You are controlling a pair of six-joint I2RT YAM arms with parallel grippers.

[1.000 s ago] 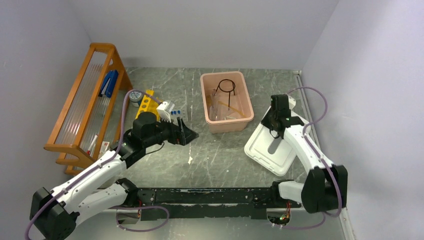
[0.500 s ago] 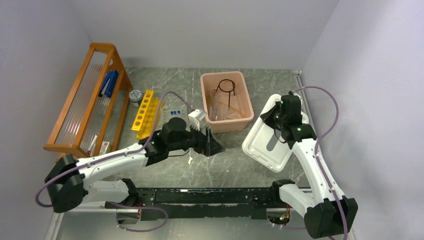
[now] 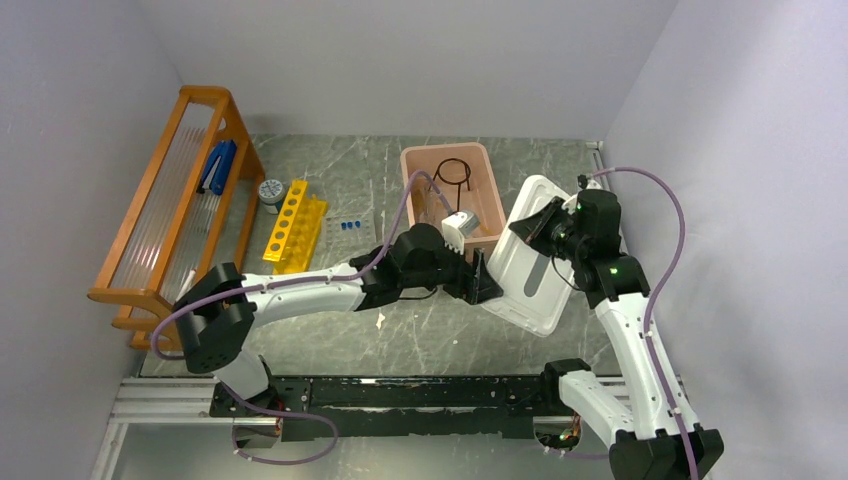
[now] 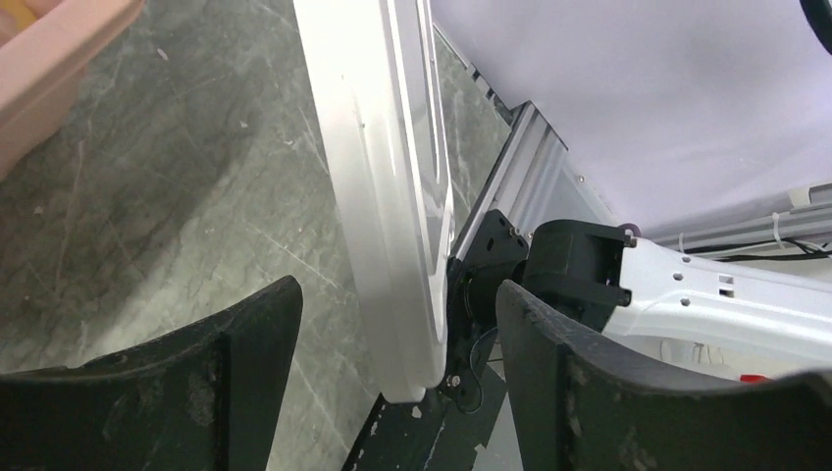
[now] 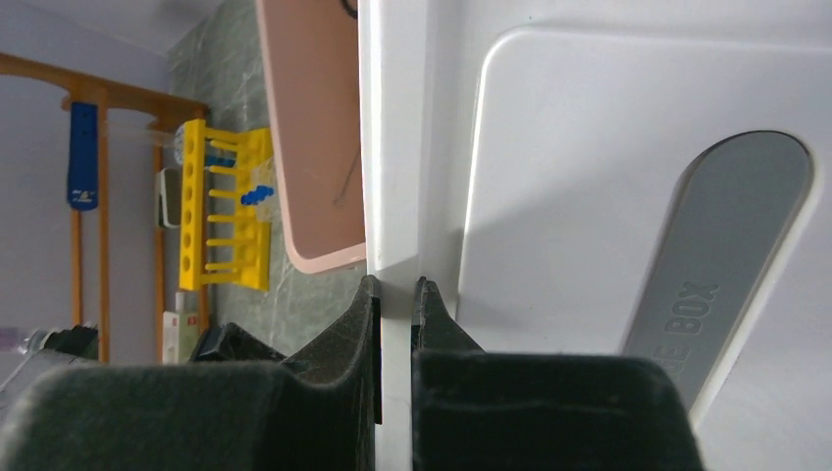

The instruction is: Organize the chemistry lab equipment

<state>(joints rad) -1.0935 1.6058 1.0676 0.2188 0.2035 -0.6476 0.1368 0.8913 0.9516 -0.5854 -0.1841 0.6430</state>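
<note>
My right gripper (image 3: 530, 226) (image 5: 394, 289) is shut on the left rim of the white lid (image 3: 535, 265) (image 5: 589, 196) and holds it tilted up on edge beside the pink tub (image 3: 415, 205). My left gripper (image 3: 488, 284) (image 4: 397, 299) is open, with its jaws on either side of the lid's lower edge (image 4: 392, 196) without touching it. The black wire tripod (image 3: 452, 172) lies in the tub. The yellow tube rack (image 3: 290, 225) (image 5: 221, 206) stands at the left, with blue-capped tubes (image 3: 348, 226) beside it. Brush, tongs, triangle and tubing are not clearly visible.
A wooden rack (image 3: 170, 200) stands along the left wall with a blue item (image 3: 218, 165) on it. A small round container (image 3: 270, 190) sits behind the yellow rack. The right arm's base (image 4: 589, 265) is in front of the lid. Walls close in at the back and right.
My left arm has swung right from the yellow rack to the lid's lower edge. My right gripper has lifted the lid and tipped it up toward the tub.
</note>
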